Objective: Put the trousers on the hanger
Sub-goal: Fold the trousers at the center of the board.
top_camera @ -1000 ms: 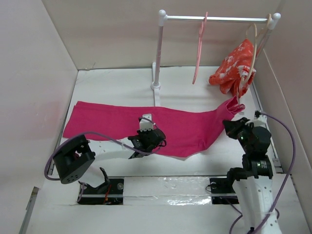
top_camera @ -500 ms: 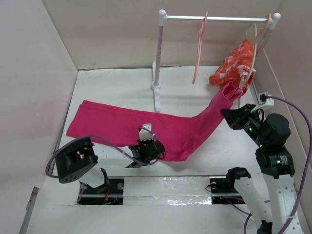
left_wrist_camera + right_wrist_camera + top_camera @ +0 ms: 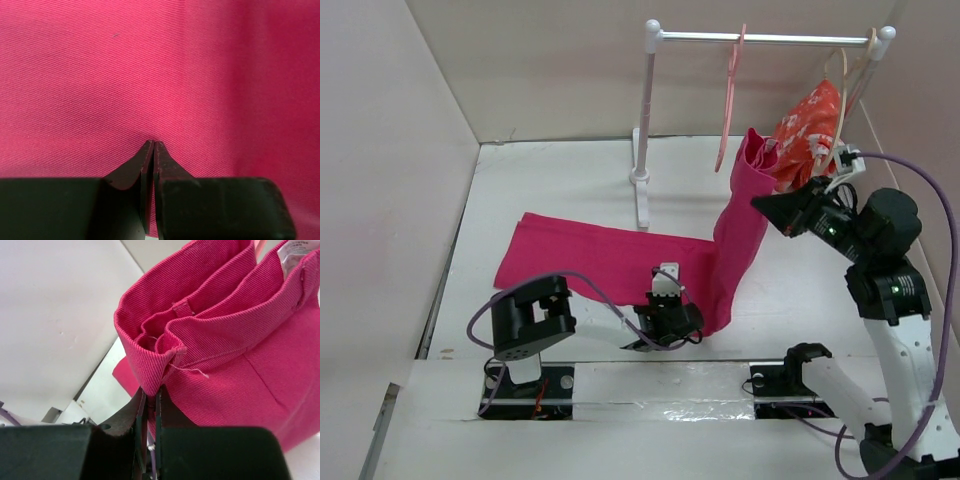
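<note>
Right gripper (image 3: 763, 203) nipped tight on the waistband of the trousers (image 3: 610, 255), held up at 2 o'clock, just beside the hanger (image 3: 728, 100) on the rail (image 3: 770, 39). Left gripper (image 3: 670, 318) fingers pressed together, pinching the cloth's near edge at 6 o'clock. Legs lie flat toward 9 o'clock.

2 black-white arms (image 3: 888, 292), seemingly purple cables (image 3: 895, 158)

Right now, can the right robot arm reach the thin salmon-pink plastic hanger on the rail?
Probably yes: the right gripper, shut on the magenta cloth trousers, is up near the hanger, with only that cloth between.
</note>
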Robot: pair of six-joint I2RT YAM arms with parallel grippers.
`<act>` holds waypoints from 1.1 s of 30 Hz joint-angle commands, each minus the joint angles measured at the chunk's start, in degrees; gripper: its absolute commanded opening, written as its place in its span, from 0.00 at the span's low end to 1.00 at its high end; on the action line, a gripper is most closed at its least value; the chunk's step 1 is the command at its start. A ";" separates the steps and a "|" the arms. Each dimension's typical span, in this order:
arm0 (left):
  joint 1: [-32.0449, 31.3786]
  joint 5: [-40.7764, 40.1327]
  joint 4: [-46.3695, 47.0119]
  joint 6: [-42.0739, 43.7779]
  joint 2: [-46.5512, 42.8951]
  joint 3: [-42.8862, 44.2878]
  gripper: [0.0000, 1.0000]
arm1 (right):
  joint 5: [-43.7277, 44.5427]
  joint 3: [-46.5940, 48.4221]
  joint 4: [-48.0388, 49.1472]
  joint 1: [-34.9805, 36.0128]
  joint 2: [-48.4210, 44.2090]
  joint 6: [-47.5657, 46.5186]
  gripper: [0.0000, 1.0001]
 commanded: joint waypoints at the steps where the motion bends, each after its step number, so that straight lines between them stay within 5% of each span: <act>1: -1.78 5.69 -4.60 -1.50 4.72 2.18 0.00 | 0.60 5.78 7.83 6.04 2.51 -0.81 0.00; 5: -1.78 4.99 -4.61 -2.73 4.21 1.49 0.00 | 15.70 8.17 6.42 21.51 6.12 -5.30 0.00; 9: -1.78 4.29 -4.43 -3.26 3.32 0.78 0.00 | 46.24 6.94 9.04 41.46 9.99 -9.09 0.00; 11: -1.78 4.20 -4.08 -3.17 3.24 0.34 0.00 | 52.27 9.13 10.02 46.92 12.36 -10.23 0.00; 27: -5.73 2.00 -0.20 -2.65 1.13 -1.16 0.00 | 41.05 28.47 13.89 38.95 35.40 -6.46 0.00; 29: -6.27 -0.36 -2.66 -2.91 -1.85 -0.81 0.09 | 41.05 28.39 15.38 38.16 36.28 -5.58 0.00; 31: -6.27 -1.77 -6.09 -3.44 -5.27 -1.50 0.28 | 40.96 28.47 16.00 38.16 37.24 -5.40 0.00; 32: -6.27 -2.30 -6.97 -3.26 -9.81 -2.73 0.54 | 40.96 28.21 16.35 38.16 37.85 -5.22 0.00; 33: -6.27 -2.74 -9.85 -3.52 -12.38 -3.43 0.65 | 40.70 27.95 16.79 38.16 38.91 -4.96 0.00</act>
